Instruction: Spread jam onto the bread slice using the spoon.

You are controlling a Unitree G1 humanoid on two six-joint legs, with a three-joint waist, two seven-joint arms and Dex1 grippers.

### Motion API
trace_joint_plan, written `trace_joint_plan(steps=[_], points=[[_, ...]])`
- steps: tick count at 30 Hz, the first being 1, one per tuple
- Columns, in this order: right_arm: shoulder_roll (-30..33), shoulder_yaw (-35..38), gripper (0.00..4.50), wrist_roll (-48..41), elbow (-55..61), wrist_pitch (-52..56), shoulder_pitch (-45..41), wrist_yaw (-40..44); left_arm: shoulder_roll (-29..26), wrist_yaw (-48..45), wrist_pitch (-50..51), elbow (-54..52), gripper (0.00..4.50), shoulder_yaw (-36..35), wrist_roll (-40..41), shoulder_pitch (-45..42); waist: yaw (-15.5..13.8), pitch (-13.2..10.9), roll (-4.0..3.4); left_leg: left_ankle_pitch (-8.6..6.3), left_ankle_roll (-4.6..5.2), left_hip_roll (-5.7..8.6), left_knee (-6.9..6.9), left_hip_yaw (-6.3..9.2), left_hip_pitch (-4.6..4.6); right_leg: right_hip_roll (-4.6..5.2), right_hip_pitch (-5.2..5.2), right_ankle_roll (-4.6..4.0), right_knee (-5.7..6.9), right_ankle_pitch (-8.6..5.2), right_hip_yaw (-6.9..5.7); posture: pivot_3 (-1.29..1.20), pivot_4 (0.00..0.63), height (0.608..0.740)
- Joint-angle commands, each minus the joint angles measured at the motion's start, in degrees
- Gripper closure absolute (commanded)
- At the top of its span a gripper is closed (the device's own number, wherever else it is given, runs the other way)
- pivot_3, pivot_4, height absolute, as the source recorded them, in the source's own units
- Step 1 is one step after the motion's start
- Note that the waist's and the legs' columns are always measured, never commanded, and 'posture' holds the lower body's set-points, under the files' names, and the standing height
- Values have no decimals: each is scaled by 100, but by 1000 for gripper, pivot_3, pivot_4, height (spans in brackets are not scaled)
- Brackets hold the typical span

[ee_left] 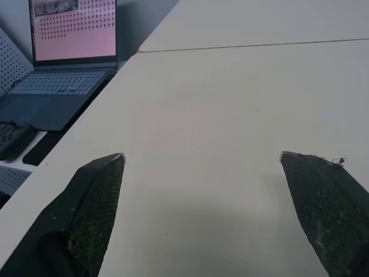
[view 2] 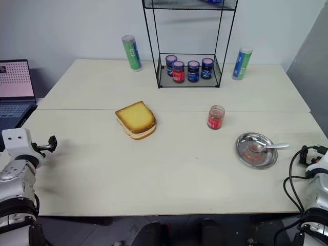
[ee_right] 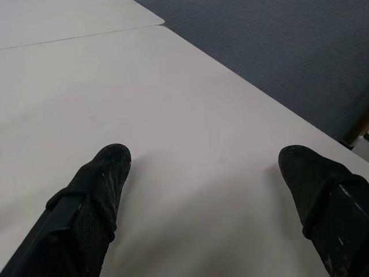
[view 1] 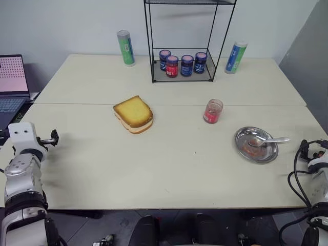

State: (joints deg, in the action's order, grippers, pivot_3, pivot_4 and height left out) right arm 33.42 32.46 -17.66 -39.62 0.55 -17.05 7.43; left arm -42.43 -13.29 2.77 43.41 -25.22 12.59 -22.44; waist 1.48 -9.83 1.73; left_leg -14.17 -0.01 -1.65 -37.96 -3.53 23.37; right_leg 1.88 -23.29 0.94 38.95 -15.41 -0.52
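The bread slice (view 1: 133, 113), thick and golden-yellow with a brown crust, lies left of the table's middle. At the right, a round steel dish (view 1: 241, 142) holds the silver spoon (view 1: 270, 140), bowl inward and handle pointing right. A thin red smear of jam (view 1: 250, 151) coats the dish floor. My left gripper (ee_left: 202, 158) hovers open over bare table at the left edge, far from the bread. Over the table's right edge my right gripper (ee_right: 204, 151) is open, just right of the dish. Neither holds anything.
A small open glass jar (view 1: 212, 111) with red contents stands between bread and dish. At the back, a black wire rack (view 1: 154, 61) holds several blue-lidded jars, with a green tube (view 1: 125, 47) and a blue tube (view 1: 235, 57) beside it. A laptop (view 1: 11, 82) sits off the left edge.
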Motion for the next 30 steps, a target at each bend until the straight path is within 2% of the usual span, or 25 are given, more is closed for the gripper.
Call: trace_joint_plan(steps=[1,10,14,20,25,30], points=[[174,139,24,-86,148,-29,-50,-2,-199,-2,10,-184,0,-59,-42,-39,0,0,0,0,0,0,0,0,0,0,0,0,0,0,0,0,150,740],[293,220,24,-119,165,-46,14,-35,-129,-58,12,-287,0,-92,23,-31,3,0,0,0,0,0,0,-1,0,0,0,0,0,0,1,0,150,740],[395,316,24,-205,582,101,36,-93,-149,-219,106,-360,0,-81,88,-77,3,0,0,0,0,1,0,-1,0,0,0,0,0,0,1,0,150,740],[669,235,24,-622,2239,887,-92,395,-329,-1045,430,-459,0,-83,444,-526,6,0,0,0,0,0,0,-1,0,0,0,0,2,0,-1,0,150,740],[929,-101,24,-1783,4164,2435,2,1285,-388,-2029,1031,-311,0,280,594,-1296,4,2,3,0,0,1,0,5,2,-2,1,1,1,0,-7,0,150,740],[1317,-573,24,-3068,5589,3983,107,2030,-123,-2690,1497,148,0,630,614,-2115,-17,2,7,0,0,3,-3,10,3,-4,5,1,-1,0,-10,0,150,740]])
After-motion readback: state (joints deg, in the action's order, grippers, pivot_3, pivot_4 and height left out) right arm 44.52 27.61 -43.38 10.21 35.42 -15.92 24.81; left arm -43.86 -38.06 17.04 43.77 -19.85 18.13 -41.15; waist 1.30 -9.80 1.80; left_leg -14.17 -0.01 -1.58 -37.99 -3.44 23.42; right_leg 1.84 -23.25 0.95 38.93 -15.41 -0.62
